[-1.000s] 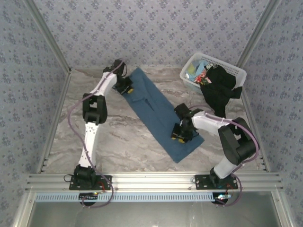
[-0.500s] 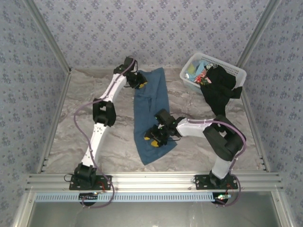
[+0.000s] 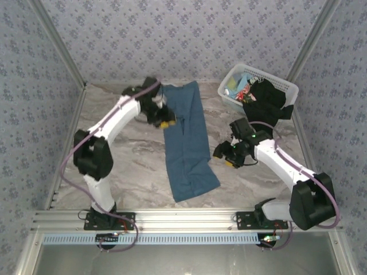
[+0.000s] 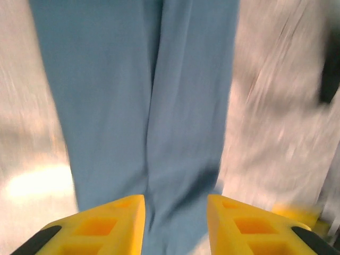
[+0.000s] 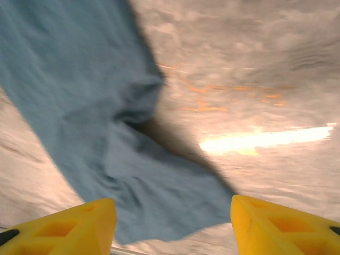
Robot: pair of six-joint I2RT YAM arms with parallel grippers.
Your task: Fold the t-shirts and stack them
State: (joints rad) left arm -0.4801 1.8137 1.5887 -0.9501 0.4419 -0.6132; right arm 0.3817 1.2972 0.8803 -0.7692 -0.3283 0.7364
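Blue t-shirt (image 3: 186,140) flat on bench (image 3: 132,166), long strip awaiting cross-fold; left hand (image 4: 175,212) open above, right hand (image 5: 172,223) open beside.

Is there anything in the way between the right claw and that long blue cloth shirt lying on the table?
Nothing visible. The right gripper, open, hangs just beside the right edge of the dusty-blue cloth t-shirt, with bare marbled table between them.

Grey-veined marble surface (image 3: 137,172), glossy, with bright glare patches. Walls (image 3: 183,40) papered pale blue, small floral print. Aluminium rails (image 3: 183,219) along the surface's near edge; slanted metal posts (image 3: 59,40) at the far corners.
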